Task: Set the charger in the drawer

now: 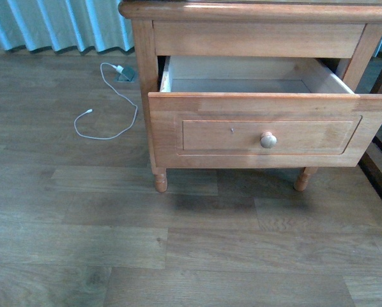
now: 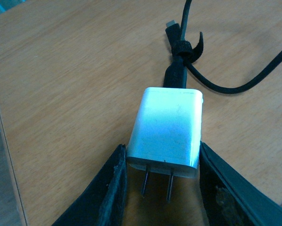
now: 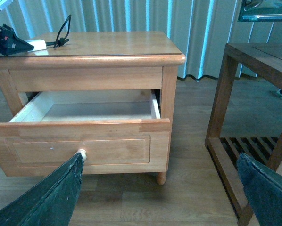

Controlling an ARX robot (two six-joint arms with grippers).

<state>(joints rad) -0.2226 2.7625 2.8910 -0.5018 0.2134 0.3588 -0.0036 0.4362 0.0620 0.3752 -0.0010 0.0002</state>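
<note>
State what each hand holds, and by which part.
Left hand grips the small white rectangular charger by its sides near the prongs; right hand is open, empty.

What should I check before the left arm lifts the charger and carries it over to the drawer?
1. Drawer open: ok, pulled well out, pale interior showing.
2. Room inside: ok, nothing shows in the visible part.
3. Charger centred in the left gripper: ok, it sits between both fingers, prongs pointing into the gripper.
4. Grip closed firmly: cannot tell, contact at the sides is unclear.
5. Black cable free to follow: cannot tell, it runs out of view.
6. Right gripper out of the way: ok, open and back from the drawer front.
</note>
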